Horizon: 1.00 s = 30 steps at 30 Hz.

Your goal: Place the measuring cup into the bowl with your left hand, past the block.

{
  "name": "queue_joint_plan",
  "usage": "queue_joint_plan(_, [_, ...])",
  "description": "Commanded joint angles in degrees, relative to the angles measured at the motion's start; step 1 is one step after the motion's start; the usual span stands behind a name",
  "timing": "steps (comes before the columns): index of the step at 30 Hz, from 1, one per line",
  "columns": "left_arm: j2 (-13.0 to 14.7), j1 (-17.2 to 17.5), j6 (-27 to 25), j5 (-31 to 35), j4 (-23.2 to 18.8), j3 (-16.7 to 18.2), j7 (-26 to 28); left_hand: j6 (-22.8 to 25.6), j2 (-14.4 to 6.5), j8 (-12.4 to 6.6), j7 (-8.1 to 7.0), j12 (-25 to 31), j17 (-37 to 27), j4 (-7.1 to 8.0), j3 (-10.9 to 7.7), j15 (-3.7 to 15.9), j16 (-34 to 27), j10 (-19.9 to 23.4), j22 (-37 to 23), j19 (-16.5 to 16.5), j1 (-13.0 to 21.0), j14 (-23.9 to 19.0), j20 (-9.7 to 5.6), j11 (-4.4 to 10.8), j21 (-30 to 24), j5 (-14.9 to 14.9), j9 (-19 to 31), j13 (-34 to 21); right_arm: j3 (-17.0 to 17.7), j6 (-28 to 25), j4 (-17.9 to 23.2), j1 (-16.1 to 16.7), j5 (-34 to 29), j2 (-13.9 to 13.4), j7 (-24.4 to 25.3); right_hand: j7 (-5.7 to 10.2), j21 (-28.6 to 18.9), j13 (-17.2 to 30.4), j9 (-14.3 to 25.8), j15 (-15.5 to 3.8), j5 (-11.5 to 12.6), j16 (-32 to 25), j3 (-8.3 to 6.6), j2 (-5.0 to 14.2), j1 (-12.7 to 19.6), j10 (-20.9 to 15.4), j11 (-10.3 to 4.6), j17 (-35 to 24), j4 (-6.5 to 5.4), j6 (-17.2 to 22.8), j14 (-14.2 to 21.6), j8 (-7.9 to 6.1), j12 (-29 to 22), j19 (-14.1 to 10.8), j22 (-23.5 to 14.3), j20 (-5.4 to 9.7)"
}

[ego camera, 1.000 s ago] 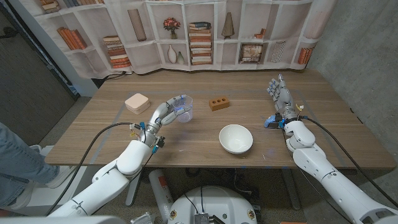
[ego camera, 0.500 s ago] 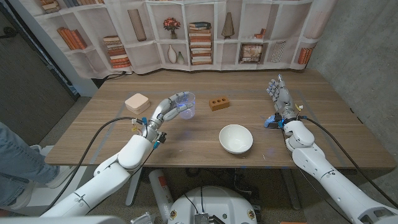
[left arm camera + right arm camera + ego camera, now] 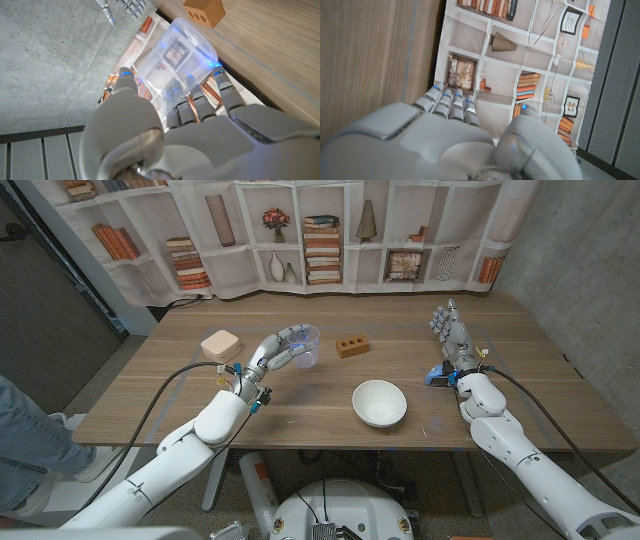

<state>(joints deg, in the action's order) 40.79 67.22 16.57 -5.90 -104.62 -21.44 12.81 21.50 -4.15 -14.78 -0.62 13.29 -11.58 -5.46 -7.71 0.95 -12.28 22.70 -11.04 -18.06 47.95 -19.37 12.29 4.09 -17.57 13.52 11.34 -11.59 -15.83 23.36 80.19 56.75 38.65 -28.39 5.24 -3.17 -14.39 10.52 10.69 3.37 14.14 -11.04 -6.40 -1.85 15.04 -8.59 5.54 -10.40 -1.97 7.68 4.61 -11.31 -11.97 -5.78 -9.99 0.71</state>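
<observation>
Carrying the clear plastic measuring cup (image 3: 303,346) clamped in its fingers, the left hand (image 3: 272,356) must next clear the orange brick-shaped block (image 3: 351,346) to reach the white bowl (image 3: 379,403).

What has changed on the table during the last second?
The left hand, holding the clear measuring cup, has carried it a little farther from the robot and toward the brick-shaped block. The white bowl, the block, the beige box and the right hand stayed in place.
</observation>
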Motion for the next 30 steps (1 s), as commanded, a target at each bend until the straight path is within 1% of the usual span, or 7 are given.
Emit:
queue_joint_plan(1, [-0.3, -1.9, 2.2, -0.3, 1.5, -1.3, -1.7, 1.5, -0.4, 0.27, -0.87, 0.1, -0.1, -0.01, -0.22, 0.38, 0.0, 0.4, -0.3, 0.2, 0.1, -0.3, -0.08, 0.0, 0.0, -0.4, 0.1, -0.3, 0.0, 0.2, -0.4, -0.5, -0.1, 0.2, -0.2, -0.08, 0.1, 0.1, 0.1, -0.07, -0.1, 0.1, 0.13, 0.36, 0.0, -0.6, -0.01, -0.2, 0.2, 0.2, 0.5, 0.08, -0.3, -0.5, -0.3, -0.03])
queue_joint_plan(7, [0.2, -2.6, 1.9, 0.0, 1.0, -1.8, -2.9, 1.6, -0.4, 0.32, -0.92, 0.0, -0.1, -0.02, -0.22, 0.52, 0.1, 0.5, -0.3, 0.3, 0.1, -0.2, -0.07, 0.36, 0.1, -0.4, 0.1, -0.3, 0.0, 0.1, -0.1, -0.5, -0.2, 0.1, 0.1, -0.09, 0.2, 0.1, 0.1, -0.08, -0.1, 0.1, 0.16, 0.4, 0.0, -0.6, 0.03, -0.2, 0.22, 0.3, 0.5, 0.05, -0.3, -0.5, -0.3, 0.0])
queue_joint_plan(13, [0.4, -3.3, 1.6, 0.5, 0.8, -2.2, -3.4, 1.7, -0.4, 0.36, -0.89, 0.0, -0.1, -0.02, -0.23, 0.5, 0.1, 0.6, -0.3, 0.4, 0.1, -0.3, -0.06, 0.34, 0.2, -0.5, 0.1, -0.3, 0.0, 0.2, 0.0, -0.3, -0.2, 0.2, 0.1, -0.17, 0.3, 0.1, 0.1, -0.08, -0.1, 0.2, 0.19, 0.42, 0.0, -0.6, -0.03, -0.2, 0.24, 0.3, 0.5, 0.05, -0.2, -0.6, -0.3, 0.0])
queue_joint_plan(20, [0.6, -4.5, 2.1, 0.3, 1.4, -2.8, -4.9, 1.7, -0.4, 0.43, -0.93, -0.1, -0.1, -0.03, -0.23, 0.55, 0.1, 0.5, -0.3, 0.5, 0.1, -0.3, -0.06, 0.34, 0.3, -0.5, 0.1, -0.3, 0.2, 0.3, 0.3, 0.0, -0.1, 0.3, 0.6, -0.19, 0.4, 0.1, 0.1, -0.04, -0.1, 0.1, 0.22, 0.47, 0.0, -0.7, -0.14, -0.2, 0.27, 0.4, 0.6, 0.02, -0.3, -0.7, -0.3, -0.02])
queue_joint_plan(30, [0.4, -5.4, 3.1, 0.5, 2.1, -3.2, -5.6, 1.7, -0.4, 0.57, -1.01, -0.2, -0.1, -0.03, -0.22, 0.61, 0.2, 0.5, -0.3, 0.6, 0.1, -0.2, -0.04, 0.32, 0.4, -0.5, 0.1, -0.3, 0.4, 0.8, 0.7, 0.6, -0.2, 0.1, 0.7, -0.14, 0.5, 0.1, 0.1, -0.08, -0.1, 0.2, 0.27, 0.54, 0.0, -0.6, -0.17, -0.2, 0.3, 0.5, 0.5, -0.02, -0.3, -0.8, -0.3, 0.05])
